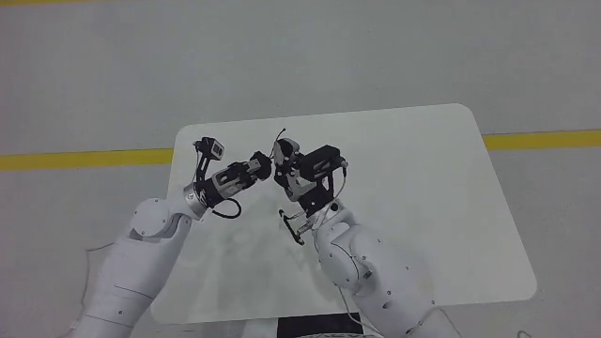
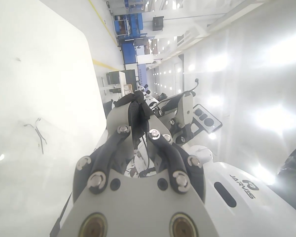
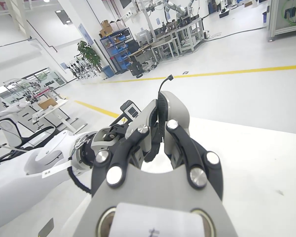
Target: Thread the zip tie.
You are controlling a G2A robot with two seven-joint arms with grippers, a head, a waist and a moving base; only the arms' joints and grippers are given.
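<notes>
white table [image 1: 441, 197], zip tie [image 3: 169, 77] in right pincer [image 3: 160, 101]

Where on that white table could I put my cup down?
The right half of the white rounded table is bare out to its far and right edges, save for the right arm across its near part. Left of centre is crowded: the left pincer and right pincer meet there, the right one shut on a thin black zip tie.

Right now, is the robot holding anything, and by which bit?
The right pincer pinches a black zip tie just below its head. Whether the left pincer holds anything cannot be told.
</notes>
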